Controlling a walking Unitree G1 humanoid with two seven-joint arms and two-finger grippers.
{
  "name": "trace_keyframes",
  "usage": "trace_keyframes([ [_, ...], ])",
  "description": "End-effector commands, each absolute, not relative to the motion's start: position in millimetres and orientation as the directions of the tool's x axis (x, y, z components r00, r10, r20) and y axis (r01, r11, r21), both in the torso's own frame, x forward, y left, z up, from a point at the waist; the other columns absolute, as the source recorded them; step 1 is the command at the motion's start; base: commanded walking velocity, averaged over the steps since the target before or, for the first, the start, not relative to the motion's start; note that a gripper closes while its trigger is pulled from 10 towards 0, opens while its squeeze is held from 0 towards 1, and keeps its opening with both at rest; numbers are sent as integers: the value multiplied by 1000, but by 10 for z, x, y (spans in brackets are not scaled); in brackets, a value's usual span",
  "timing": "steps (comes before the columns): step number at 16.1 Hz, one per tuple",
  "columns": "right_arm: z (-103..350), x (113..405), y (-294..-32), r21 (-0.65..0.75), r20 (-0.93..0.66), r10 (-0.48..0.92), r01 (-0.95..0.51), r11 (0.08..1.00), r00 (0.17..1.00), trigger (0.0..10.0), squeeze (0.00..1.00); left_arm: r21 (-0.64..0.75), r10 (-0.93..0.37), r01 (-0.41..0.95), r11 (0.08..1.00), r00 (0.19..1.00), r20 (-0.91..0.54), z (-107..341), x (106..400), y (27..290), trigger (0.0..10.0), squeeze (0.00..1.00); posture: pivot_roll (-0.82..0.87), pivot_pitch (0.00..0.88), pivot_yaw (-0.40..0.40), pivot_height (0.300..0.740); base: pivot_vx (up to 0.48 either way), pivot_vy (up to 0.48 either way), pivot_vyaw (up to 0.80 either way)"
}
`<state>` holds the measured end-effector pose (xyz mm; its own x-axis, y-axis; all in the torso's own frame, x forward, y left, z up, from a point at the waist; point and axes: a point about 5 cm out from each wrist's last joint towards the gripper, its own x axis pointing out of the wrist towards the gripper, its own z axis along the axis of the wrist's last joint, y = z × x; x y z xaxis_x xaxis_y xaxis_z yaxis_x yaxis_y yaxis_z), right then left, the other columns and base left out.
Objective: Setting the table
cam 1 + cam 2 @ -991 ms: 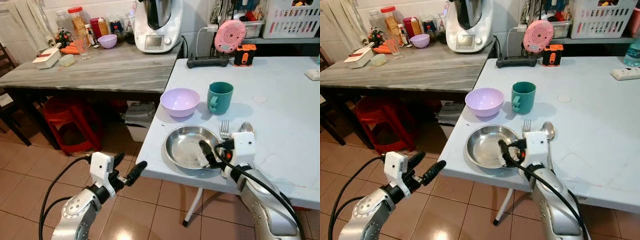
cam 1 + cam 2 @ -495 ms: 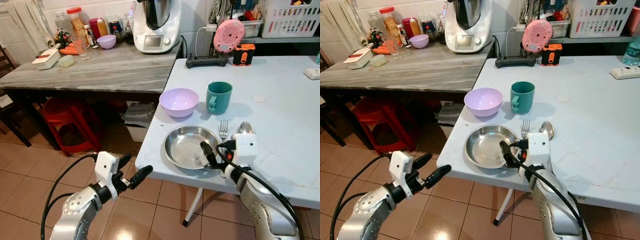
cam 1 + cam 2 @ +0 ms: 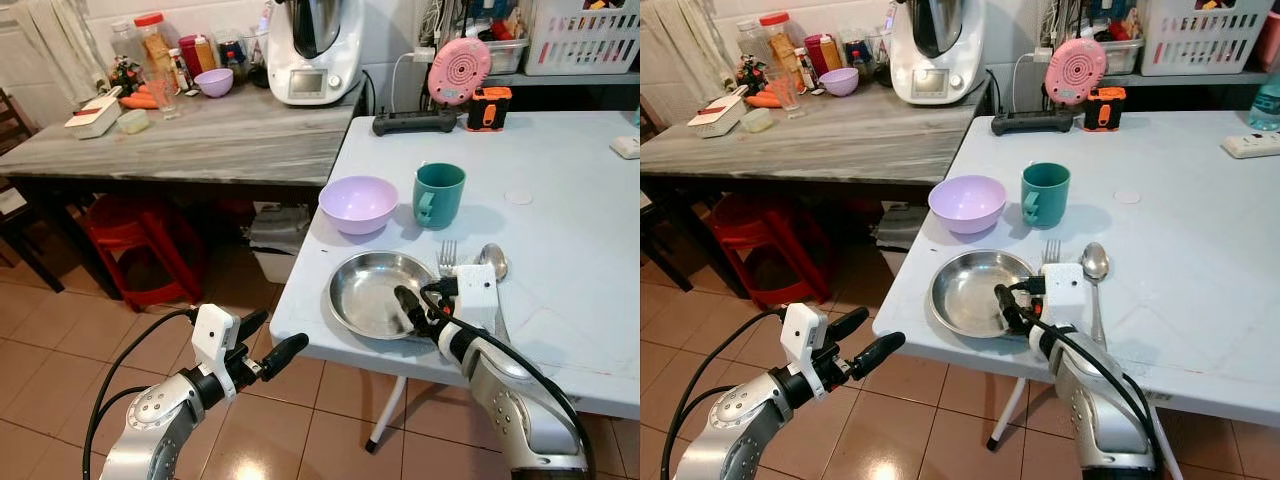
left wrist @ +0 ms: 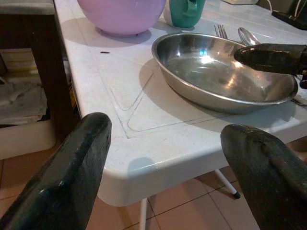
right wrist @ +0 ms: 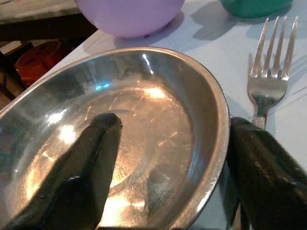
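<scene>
- Where the white table (image 3: pixel 560 190) nears its front edge, a steel plate (image 3: pixel 375 290) lies flat, with a fork (image 3: pixel 447 257) just beside its right rim and a spoon (image 3: pixel 493 260) beyond the fork.
- Straddling the plate's near right rim, the right gripper (image 5: pixel 168 172) has one black finger (image 5: pixel 81 167) over the plate's inside and the other outside the rim by the fork's handle; the jaws are spread and not yet closed on the rim.
- Behind the plate stand a lilac bowl (image 3: pixel 359 203) and a teal mug (image 3: pixel 439 194), close together, the mug to the right.
- Off the table's front left corner, the left gripper (image 3: pixel 262 341) hangs above the tiled floor (image 3: pixel 60 340), fingers (image 4: pixel 72 177) parted and holding nothing, pointing towards the plate.
- Further back on the table lie a black power strip (image 3: pixel 415 123), a pink round device (image 3: pixel 459 71) and an orange-and-black tool (image 3: pixel 489 107).
- To the left, a grey wooden counter (image 3: pixel 200 140) carries a white kitchen machine (image 3: pixel 312 50), jars and a small purple bowl (image 3: pixel 214 82); a red stool (image 3: pixel 140 245) sits under it.
</scene>
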<state>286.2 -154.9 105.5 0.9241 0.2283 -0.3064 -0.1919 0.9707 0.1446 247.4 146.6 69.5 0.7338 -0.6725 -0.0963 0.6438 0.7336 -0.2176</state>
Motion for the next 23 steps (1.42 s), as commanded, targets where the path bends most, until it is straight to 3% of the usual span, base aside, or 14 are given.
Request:
trace_keyframes([
  [1,1053,2886,-1486,161,-322,242,-200,967,915,0,0,-213,-682,653,726,724,-105,706,2459,1475,10000,0,-137,0,135,740,0,0,0],
  [11,892,2820,-1422,293,-418,237,-117,949,877,0,0,-241,-723,690,682,687,-78,727,2431,1401,10000,0,-143,0,142,740,0,0,0],
  [23,842,2922,-1708,332,-467,-62,240,912,882,0,0,-240,-728,696,677,682,-76,712,2431,1370,10000,0,-138,0,145,740,0,0,0],
])
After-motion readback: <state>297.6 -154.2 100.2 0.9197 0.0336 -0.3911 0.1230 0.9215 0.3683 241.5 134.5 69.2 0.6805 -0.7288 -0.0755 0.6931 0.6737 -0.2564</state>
